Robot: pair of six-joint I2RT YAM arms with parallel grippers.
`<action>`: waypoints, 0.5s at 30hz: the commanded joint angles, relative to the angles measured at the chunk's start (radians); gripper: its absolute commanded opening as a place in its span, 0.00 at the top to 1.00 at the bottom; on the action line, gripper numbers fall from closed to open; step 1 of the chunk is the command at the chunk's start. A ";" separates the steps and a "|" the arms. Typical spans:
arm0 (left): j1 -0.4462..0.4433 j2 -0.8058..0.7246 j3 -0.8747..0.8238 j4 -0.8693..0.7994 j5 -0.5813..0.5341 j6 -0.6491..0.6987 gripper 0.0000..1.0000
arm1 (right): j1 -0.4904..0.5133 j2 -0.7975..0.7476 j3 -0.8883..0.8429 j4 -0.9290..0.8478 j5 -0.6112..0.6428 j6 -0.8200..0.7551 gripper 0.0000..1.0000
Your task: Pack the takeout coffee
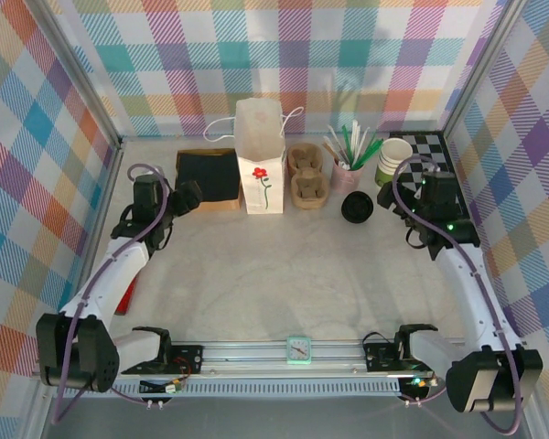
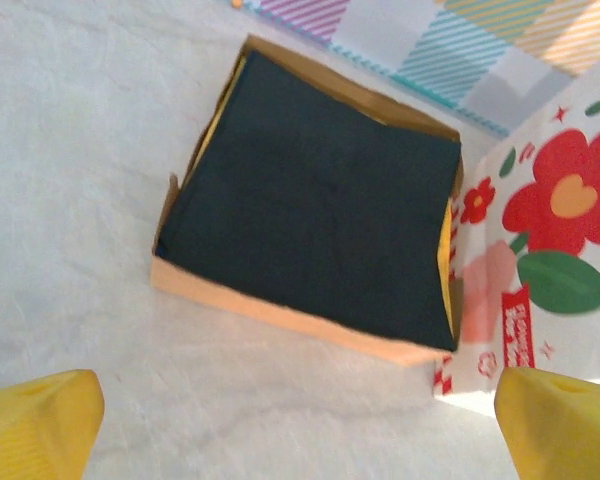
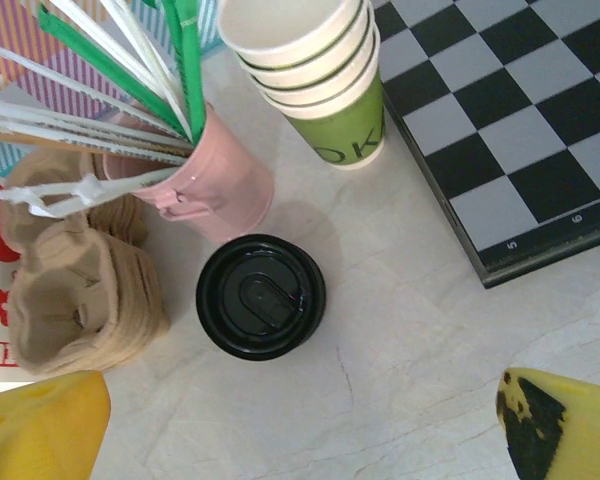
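The right tool (image 3: 300, 432) gapes wide and empty, the takeout coffee (image 3: 261, 297) just ahead of it; the left tool (image 2: 300, 425) stands equally wide.

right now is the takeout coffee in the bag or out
Out: the takeout coffee stands by the pink straw cup, apart from the paper bag.

Arms (image 1: 110, 270) white w/ black joints (image 1: 73, 352), purple cables (image 1: 395, 189), yellow pincer fingers (image 2: 35, 425).
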 commanded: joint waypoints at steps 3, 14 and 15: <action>-0.025 -0.117 0.044 -0.179 0.091 -0.030 0.00 | 0.000 0.067 0.132 -0.157 -0.054 -0.027 0.01; -0.271 -0.182 0.055 -0.269 0.044 -0.039 0.03 | -0.002 0.299 0.462 -0.378 -0.142 -0.078 0.01; -0.294 -0.177 0.053 -0.271 0.038 -0.040 0.03 | -0.003 0.327 0.497 -0.403 -0.150 -0.079 0.01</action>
